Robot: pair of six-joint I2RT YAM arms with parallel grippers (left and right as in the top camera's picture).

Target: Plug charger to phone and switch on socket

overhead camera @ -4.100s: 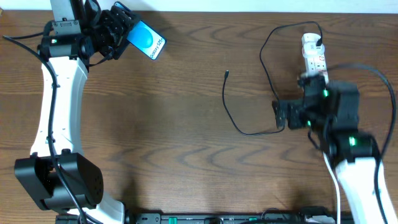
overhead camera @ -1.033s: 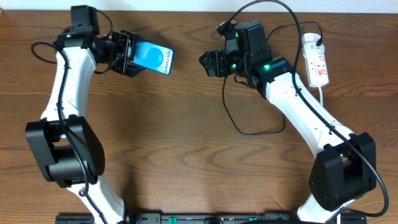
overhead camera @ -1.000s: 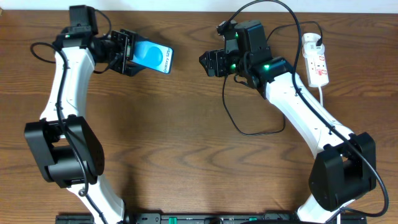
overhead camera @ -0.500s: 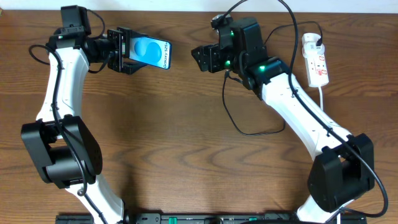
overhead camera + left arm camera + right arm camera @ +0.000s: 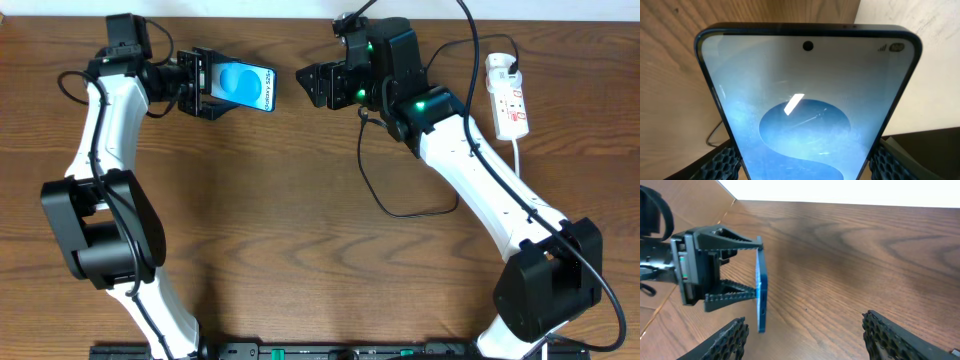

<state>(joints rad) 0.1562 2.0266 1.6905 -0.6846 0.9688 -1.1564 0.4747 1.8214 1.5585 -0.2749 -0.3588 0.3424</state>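
The phone (image 5: pixel 243 87) has a bright blue screen and is held off the table at the back left. My left gripper (image 5: pixel 212 82) is shut on its sides. In the left wrist view the phone's screen (image 5: pixel 805 115) fills the frame between the pads (image 5: pixel 722 162). My right gripper (image 5: pixel 308 86) hangs open just right of the phone, with nothing between its fingers. The right wrist view shows the phone (image 5: pixel 761 290) edge-on ahead of my right gripper (image 5: pixel 810 335). The charger's black cable (image 5: pixel 405 215) lies on the table under the right arm, its tip hidden. The white socket (image 5: pixel 507 95) lies at the back right.
The socket's white cord (image 5: pixel 519 150) runs down toward the table's front beside the right arm. Dark wood table (image 5: pixel 260 230) spreads between the two arms. A pale wall (image 5: pixel 840 190) borders the table's far edge.
My right gripper has moved left and toward the back, closing the distance to the phone. The left gripper has lowered the phone and levelled it. The charger cable has not moved.
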